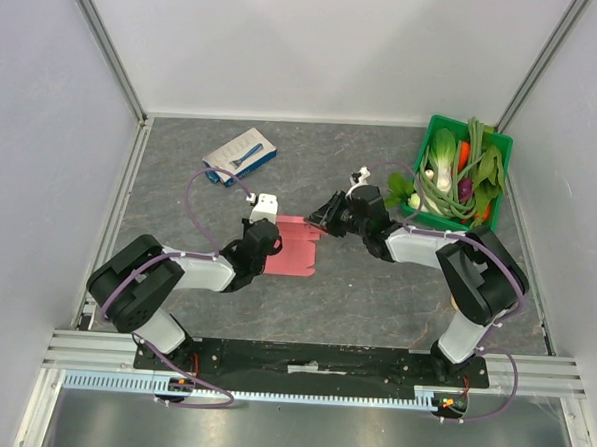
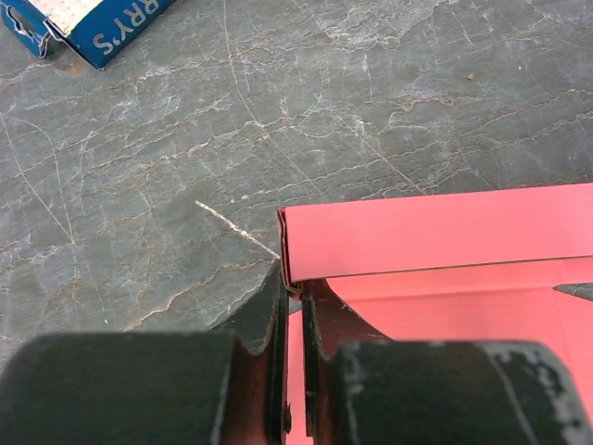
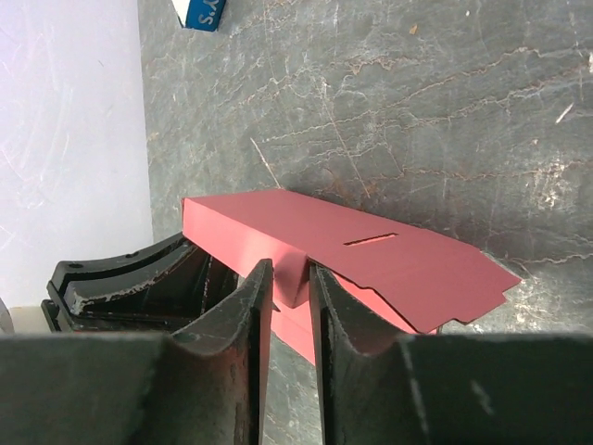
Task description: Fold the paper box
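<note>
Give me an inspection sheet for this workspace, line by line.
Surface: grey stone-patterned table, with a pale scratch beside the paper.
Job's things: pink paper box lying between the arms, one long edge folded up.
Clutter: white-and-blue box at far left; green crate of vegetables at far right.
Grippers: left gripper shut on the paper box's corner; right gripper straddles a flap, grip unclear.
Cables: purple cables looped along both arms, none lying on the paper.
Surroundings: pale walls on three sides; metal rail at the near edge.
</note>
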### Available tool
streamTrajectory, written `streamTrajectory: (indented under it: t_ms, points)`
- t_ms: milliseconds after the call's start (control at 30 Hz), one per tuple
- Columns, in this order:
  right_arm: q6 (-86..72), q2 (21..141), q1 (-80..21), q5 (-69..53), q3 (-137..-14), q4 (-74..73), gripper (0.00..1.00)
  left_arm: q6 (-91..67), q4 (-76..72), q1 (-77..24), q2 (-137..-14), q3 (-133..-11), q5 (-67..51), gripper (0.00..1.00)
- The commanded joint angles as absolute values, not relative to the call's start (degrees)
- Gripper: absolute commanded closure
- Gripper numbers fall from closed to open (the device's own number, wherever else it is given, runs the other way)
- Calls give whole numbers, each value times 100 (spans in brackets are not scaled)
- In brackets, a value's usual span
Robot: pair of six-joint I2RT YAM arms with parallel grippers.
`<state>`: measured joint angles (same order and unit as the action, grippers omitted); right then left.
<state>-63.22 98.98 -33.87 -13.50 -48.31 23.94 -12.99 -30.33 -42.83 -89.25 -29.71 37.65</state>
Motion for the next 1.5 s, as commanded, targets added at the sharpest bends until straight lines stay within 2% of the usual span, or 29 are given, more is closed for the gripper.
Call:
streamTrajectory:
  t_ms: [0,33,100,133,267,600,900,967,1000,1033,1100,1133,1233,1333,1433,1467]
  points:
    - [-6767,9967,-3428,-1617,-4764,3076,74,-1397,-3120,-4359,-8807,-2918,3788,98]
    - [-6811,10028,-3428,-1626,-4781,3111,83,-1389,-3120,-4359,-8807,-2918,3779,98]
    - [-7013,10081,-3419,-1652,-4729,3225,90,-1397,-3103,-4359,-8807,-2927,3779,98]
    - [-7118,10125,-3428,-1652,-4633,3426,100,-1397,-3103,-4368,-8798,-2927,3779,98]
    - [-7592,10222,-3428,-1670,-4378,3998,100,-1441,-3111,-4359,-8833,-2935,3797,98]
    - [-8815,11029,-3437,-1688,-3525,7152,100,-1626,-3234,-4368,-8745,-2804,3929,98]
    - [-7982,10399,-3498,-1555,-3550,6191,100,-1740,-3217,-4368,-8745,-2786,3832,98]
    - [-7440,10153,-3489,-1599,-3629,5524,77,-1784,-3199,-4368,-8736,-2769,3849,98]
    - [-7218,9934,-3481,-1643,-3752,4867,60,-1793,-3191,-4368,-8736,-2769,3876,98]
    - [-7007,9766,-3472,-1583,-3744,4547,52,-1802,-3182,-4368,-8754,-2786,3911,98]
    - [-6173,9117,-3472,-1355,-3735,3488,27,-1819,-3129,-4368,-8771,-2795,3955,98]
    - [-5813,8888,-3480,-1232,-3770,3011,20,-1828,-3120,-4377,-8771,-2804,3964,98]
    - [-4968,8149,-3454,-722,-3762,1831,17,-1863,-3103,-4368,-8763,-2804,3920,98]
    - [-4264,7796,-3454,-501,-3770,1144,19,-1942,-2963,-4377,-8798,-2874,3955,98]
    - [-3973,8032,-3463,-816,-3806,1203,37,-1977,-2910,-4377,-8772,-2900,3894,98]
    - [-3973,8207,-3472,-835,-3814,1274,50,-1986,-2857,-4368,-8763,-2926,3920,98]
